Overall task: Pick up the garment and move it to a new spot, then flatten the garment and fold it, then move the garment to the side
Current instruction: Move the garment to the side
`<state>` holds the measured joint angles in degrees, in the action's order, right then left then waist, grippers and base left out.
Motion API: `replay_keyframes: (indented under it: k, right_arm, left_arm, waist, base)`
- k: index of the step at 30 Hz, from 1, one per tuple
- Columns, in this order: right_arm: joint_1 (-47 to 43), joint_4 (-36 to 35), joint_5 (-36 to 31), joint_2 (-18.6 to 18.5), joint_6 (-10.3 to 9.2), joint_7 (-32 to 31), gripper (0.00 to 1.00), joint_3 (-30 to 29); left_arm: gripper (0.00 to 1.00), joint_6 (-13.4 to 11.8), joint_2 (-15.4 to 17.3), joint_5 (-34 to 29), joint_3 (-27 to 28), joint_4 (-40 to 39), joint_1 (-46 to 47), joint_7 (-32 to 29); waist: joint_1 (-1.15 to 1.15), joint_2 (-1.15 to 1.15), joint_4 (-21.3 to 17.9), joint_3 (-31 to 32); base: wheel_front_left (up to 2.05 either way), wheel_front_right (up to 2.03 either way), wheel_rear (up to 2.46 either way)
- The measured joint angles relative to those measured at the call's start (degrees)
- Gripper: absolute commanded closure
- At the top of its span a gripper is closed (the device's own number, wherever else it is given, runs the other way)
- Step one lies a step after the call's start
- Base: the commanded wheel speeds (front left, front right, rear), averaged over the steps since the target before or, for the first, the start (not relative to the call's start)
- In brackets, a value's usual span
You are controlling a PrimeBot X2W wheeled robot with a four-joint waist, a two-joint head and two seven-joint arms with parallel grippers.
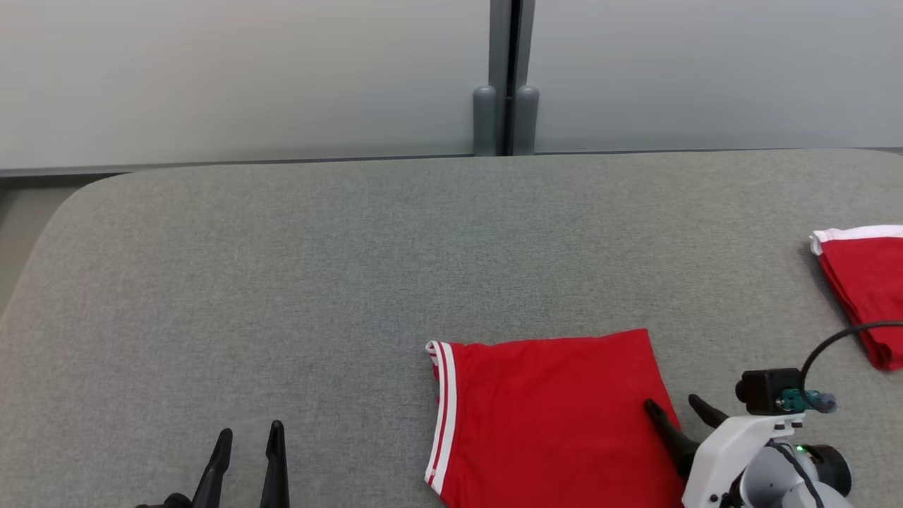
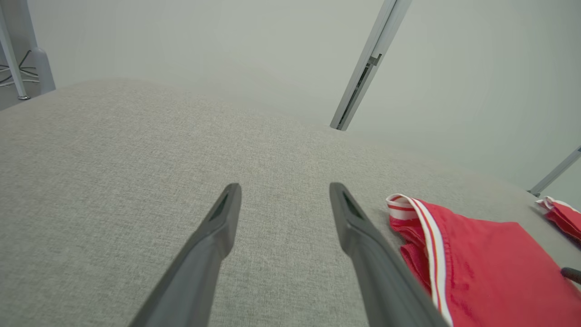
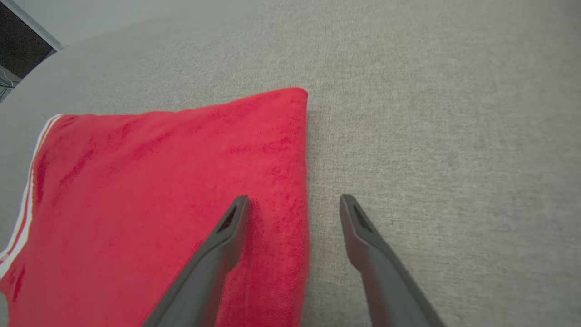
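Observation:
A folded red garment [image 1: 557, 416] with a white-striped hem along its left edge lies flat on the grey table [image 1: 317, 282], front and right of centre. My right gripper [image 1: 671, 403] stands open astride the garment's right edge, one finger above the red cloth [image 3: 159, 190] and the other above bare table. My left gripper [image 1: 250, 432] is open over bare table at the front left, well apart from the garment [image 2: 481, 263], which lies to its right. Nothing is held.
A second folded red garment with white trim [image 1: 864, 282] lies at the table's right edge. Behind the table stands a pale wall with a grey post [image 1: 505, 77]. The table's rounded corner is at the far left.

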<state>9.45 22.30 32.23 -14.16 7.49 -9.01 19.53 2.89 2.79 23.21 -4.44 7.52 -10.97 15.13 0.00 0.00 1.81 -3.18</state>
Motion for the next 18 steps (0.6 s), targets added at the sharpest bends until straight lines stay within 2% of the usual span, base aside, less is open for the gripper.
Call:
replay_keyframes:
  k: [7, 8, 9, 13, 16, 18]
  right_arm:
    - [3.1, 5.4, 4.4, 0.9, 0.0, -4.0, 0.0, 2.7]
    - [3.5, 5.3, 5.6, 1.0, 0.0, -4.1, 0.67, 3.2]
    - [3.8, 4.9, 6.9, 0.9, 0.0, -4.1, 1.0, 3.7]
    - [4.4, 3.5, 11.1, -0.5, 0.0, -4.4, 1.0, 3.9]
    - [6.3, 1.8, 13.4, -5.1, 0.05, -4.7, 1.0, 2.1]
    - [8.5, 0.5, 13.6, -9.6, 0.01, -5.6, 1.0, 0.6]
  left_arm:
    - [0.0, 0.1, 0.0, 0.0, -0.5, 0.5, 1.4, 0.0]
    - [0.0, 0.1, 0.0, 0.0, -0.5, 0.5, 1.6, 0.0]
    - [0.0, 0.1, 0.0, 0.0, -0.5, 0.5, 1.8, 0.0]
    - [0.0, 0.0, 0.0, 0.5, -0.5, 0.0, 2.2, 0.0]
    - [0.0, -0.2, 0.0, 0.6, -0.8, -0.5, 3.1, 0.0]
    - [0.0, -0.1, 0.0, 0.5, -1.0, -0.8, 4.2, 0.0]
  waist:
    - [0.0, 0.0, 2.5, -2.0]
    - [0.0, 0.0, 2.6, -2.2]
    - [0.0, 0.0, 2.7, -2.5]
    - [0.0, 0.0, 2.4, -3.3]
    - [0.0, 0.0, 1.2, -4.4]
    - [0.0, 0.0, 0.2, -5.7]
  base:
    - [0.0, 0.0, 0.0]
    - [0.0, 0.0, 0.0]
    - [0.0, 0.0, 0.0]
    - [0.0, 0.0, 0.0]
    - [0.0, 0.0, 0.0]
    - [0.0, 0.0, 0.0]
